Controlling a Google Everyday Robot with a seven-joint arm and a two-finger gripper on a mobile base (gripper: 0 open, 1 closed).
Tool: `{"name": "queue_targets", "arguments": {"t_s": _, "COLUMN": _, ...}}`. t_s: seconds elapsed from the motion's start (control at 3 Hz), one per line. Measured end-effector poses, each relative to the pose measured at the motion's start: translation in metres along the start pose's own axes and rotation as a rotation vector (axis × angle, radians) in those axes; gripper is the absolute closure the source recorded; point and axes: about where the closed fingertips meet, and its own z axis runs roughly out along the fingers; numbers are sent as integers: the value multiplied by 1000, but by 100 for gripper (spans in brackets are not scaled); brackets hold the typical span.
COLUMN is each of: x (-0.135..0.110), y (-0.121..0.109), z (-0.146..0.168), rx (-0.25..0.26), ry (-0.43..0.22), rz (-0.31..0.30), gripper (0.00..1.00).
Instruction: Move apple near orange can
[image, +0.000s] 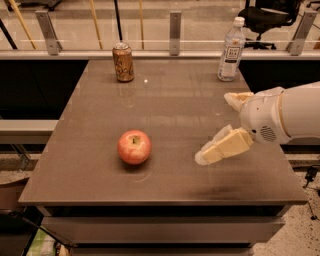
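The apple (134, 146), red-pink with a stem dimple on top, sits on the brown table (170, 100) at front centre-left. The orange can (123, 62) stands upright near the table's far left edge, well behind the apple. My gripper (214, 128) comes in from the right on a white arm (285, 112). It is open and empty, with its pale fingers spread. The lower finger (222, 147) is low over the table, to the right of the apple and apart from it.
A clear plastic water bottle (231, 50) stands upright at the table's far right. A glass railing with metal posts (174, 30) runs behind the table. An office chair (270, 15) stands beyond it at the back right.
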Motion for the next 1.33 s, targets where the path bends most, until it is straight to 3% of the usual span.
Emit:
{"name": "queue_targets", "arguments": {"t_s": 0.67, "x": -11, "y": 14, "z": 12, "rx": 2, "ry": -123, "rz": 20, "gripper": 0}}
{"name": "queue_targets", "arguments": {"t_s": 1.0, "x": -21, "y": 24, "z": 30, "rx": -38, "ry": -197, "rz": 32, "gripper": 0}}
{"name": "queue_targets", "arguments": {"t_s": 1.33, "x": -29, "y": 35, "z": 52, "rx": -72, "ry": -227, "rz": 38, "gripper": 0}}
